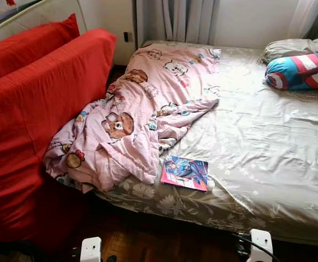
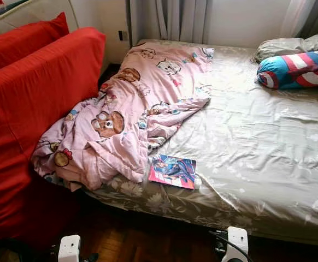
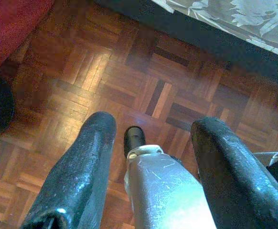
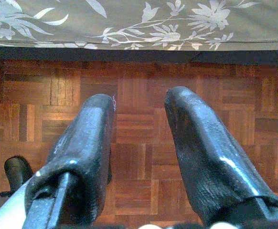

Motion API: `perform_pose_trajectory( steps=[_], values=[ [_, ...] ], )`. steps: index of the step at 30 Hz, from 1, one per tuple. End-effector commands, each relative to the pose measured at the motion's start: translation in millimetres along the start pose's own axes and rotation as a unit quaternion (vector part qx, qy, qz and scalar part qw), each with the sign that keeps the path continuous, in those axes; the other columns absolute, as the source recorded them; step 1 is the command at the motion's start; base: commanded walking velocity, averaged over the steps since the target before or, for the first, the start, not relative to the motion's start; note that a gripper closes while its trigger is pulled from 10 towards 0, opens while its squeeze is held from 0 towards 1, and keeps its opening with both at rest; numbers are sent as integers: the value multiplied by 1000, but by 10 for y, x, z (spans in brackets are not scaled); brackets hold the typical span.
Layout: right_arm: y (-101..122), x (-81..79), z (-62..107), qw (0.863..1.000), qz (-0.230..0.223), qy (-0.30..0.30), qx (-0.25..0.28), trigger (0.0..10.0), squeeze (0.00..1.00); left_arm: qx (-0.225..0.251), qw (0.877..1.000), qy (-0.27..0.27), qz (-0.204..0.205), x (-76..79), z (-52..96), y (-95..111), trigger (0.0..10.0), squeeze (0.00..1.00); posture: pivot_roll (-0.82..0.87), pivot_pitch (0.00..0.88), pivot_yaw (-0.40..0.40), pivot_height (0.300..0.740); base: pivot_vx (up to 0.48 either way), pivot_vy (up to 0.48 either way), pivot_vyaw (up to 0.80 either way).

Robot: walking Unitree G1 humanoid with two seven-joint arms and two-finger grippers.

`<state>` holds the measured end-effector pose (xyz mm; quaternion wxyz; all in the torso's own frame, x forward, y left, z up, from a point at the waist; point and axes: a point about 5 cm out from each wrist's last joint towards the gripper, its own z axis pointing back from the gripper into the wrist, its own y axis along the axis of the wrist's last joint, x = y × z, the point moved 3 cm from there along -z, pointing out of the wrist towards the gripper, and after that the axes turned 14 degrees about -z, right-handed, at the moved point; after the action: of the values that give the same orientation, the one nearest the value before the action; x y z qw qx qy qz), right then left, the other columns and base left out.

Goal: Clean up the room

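Observation:
A pink cartoon-print blanket (image 1: 142,109) lies crumpled across the left half of the bed and spills over its near-left corner. A colourful comic book (image 1: 184,172) rests flat on the sheet near the bed's front edge, just right of the blanket. A blue, red and white striped cushion (image 1: 301,71) and a grey pillow (image 1: 290,48) sit at the far right. Both arms hang low by the floor: my left gripper (image 3: 151,131) is open over the parquet, and my right gripper (image 4: 139,102) is open just before the bed's skirt.
The bed (image 1: 268,153) carries a grey floral sheet. A red sofa (image 1: 33,125) with a red cushion (image 1: 28,46) stands close on the left, against the bed's corner. Curtains (image 1: 175,21) and a wall lie behind. Parquet floor (image 3: 72,71) runs along the bed's front.

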<state>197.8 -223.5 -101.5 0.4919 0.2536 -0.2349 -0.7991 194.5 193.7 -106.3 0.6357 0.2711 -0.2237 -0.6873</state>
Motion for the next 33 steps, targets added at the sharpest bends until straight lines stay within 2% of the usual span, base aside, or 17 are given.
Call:
perform_pose_trajectory(
  steps=[1,9,33],
  values=[
    [300,-7,-62,999,19,25,-7,10000,0,-40,997,57,13,-370,24,-55,10000,0,12,0,-18,740,0,0,0],
    [288,-4,-63,999,26,21,-13,10000,0,-46,997,57,32,-365,26,-78,10000,0,12,0,-22,740,0,0,0],
    [271,3,-59,999,33,22,-15,10000,0,-44,997,60,33,-360,31,-88,10000,0,5,0,-23,740,0,0,0]
  ],
)
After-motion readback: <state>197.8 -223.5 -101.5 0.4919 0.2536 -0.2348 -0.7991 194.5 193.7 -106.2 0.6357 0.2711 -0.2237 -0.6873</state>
